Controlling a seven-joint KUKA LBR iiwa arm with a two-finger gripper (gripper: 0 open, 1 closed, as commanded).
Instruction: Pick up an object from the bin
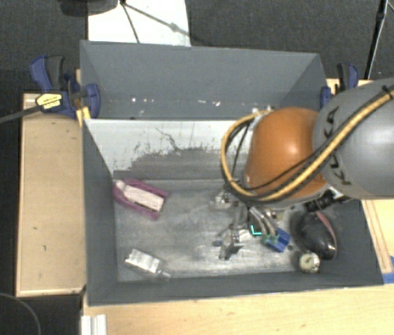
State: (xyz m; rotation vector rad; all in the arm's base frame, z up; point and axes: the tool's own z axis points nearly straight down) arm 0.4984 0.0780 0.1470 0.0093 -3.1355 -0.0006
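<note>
- Low down hangs my claw (pixel 230 245), close to the floor of the bin (pixel 183 152). It is a bit right of the middle and near the front edge.
- I cannot tell if the claw is spread or pressed together. The metal parts there are too small and tangled for me to read. I see nothing I can call held.
- The big orange cover (pixel 284 152) on the arm sits above it and hides what lies right behind it.
- The closest thing is a small blue piece (pixel 277 241). It lies just beside the claw, on the side toward the front right corner.
- Past it lies a black round lump (pixel 316 232). A little pale ball (pixel 309 261) sits by the front edge near that corner.
- Well apart, on the left side, lie a purple box (pixel 139 196) and a small see-through packet (pixel 144 261) near the front left corner.
- I think the small blue piece is light and hard, so it will not squash. It is tiny, so it could pop out or slide on the smooth metal floor.
- I would take it across its narrow sides, in the middle, and squeeze gently.
- The black round lump is very near, so I would come straight down to keep from bumping it.
</note>
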